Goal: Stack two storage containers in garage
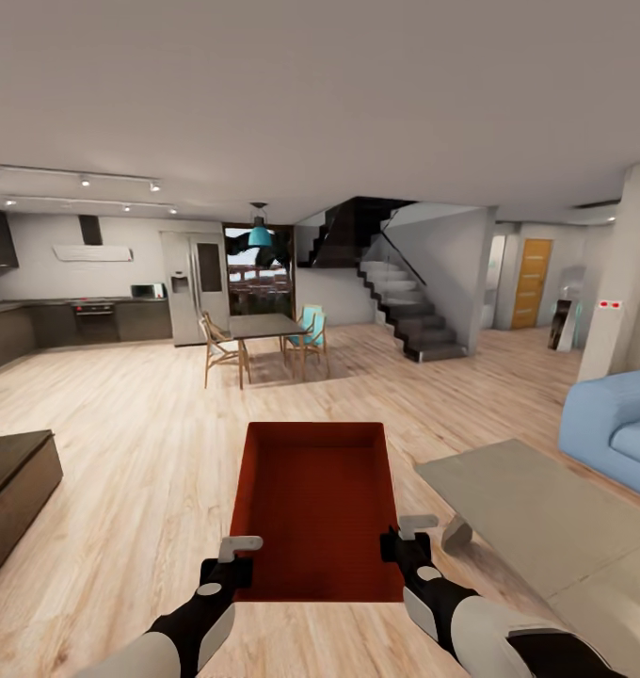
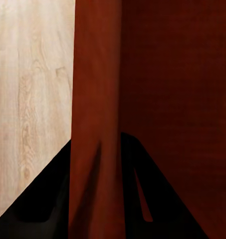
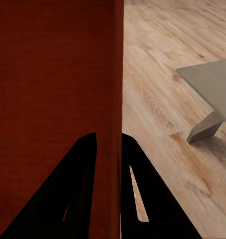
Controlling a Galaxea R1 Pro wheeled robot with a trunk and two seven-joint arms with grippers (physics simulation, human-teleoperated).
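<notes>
I hold one storage container (image 1: 315, 508), a red-orange open-top box, level in front of me above the light wood floor (image 1: 122, 424) of the living room. My left gripper (image 1: 233, 557) is shut on its left wall and my right gripper (image 1: 407, 539) on its right wall, both near the corners closest to me. In the left wrist view, the container wall (image 2: 95, 99) runs between the dark fingers (image 2: 48, 209). The right wrist view has the wall (image 3: 110, 74) clamped the same way, between its own fingers (image 3: 68, 199). The garage is out of view.
A grey low table (image 1: 546, 508) and a blue sofa (image 1: 616, 424) stand close on my right. A dark cabinet (image 1: 9, 480) is at the left. Ahead are open wood floor, a dining table with chairs (image 1: 264, 331), a staircase (image 1: 409, 315) and an orange wooden door (image 1: 532, 282).
</notes>
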